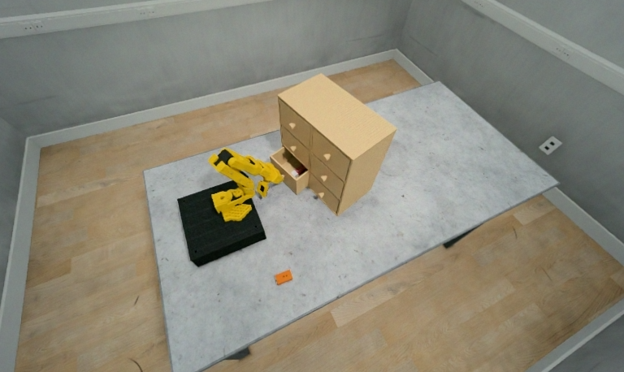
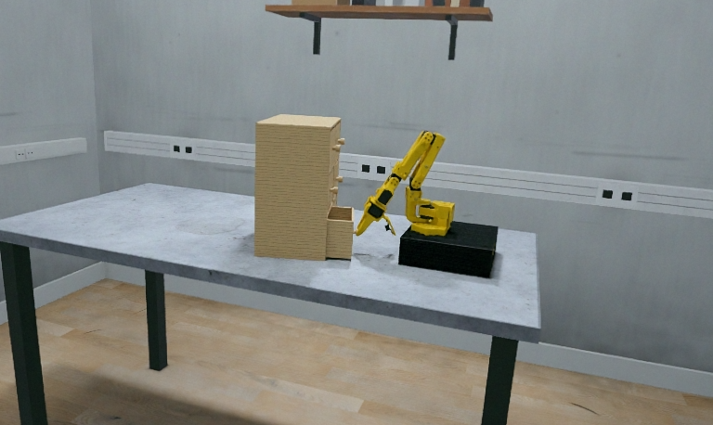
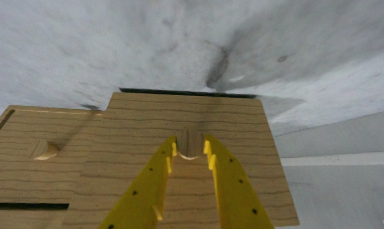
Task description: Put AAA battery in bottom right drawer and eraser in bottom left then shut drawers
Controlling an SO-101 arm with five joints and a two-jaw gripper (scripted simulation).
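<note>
Wrist view showed the gripper (image 3: 190,149) closed narrow on the knob (image 3: 190,140) of the bottom-left drawer (image 3: 150,119), one finger on each side of it. From the top, that drawer stood partly pulled out of the chest (image 1: 335,110), and a small red-and-white object, probably the eraser (image 1: 299,169), lay inside. The bottom-right drawer (image 1: 327,199) beside it sat flush. The AAA battery was not visible anywhere; whether it was already stowed could not be told. A small orange item (image 1: 283,276) lay well apart on the table (image 1: 413,166).

With the eraser apparently in place, the step in hand looked like shutting this drawer. To do it well:

1. Push along the drawer's own axis, square to the chest front.
2. Keep the knob centred between the fingers so that the drawer does not skew and bind.
3. Move slowly; the light chest could slide on the table.
4. Release only once the front sits flush with its neighbour.
</note>
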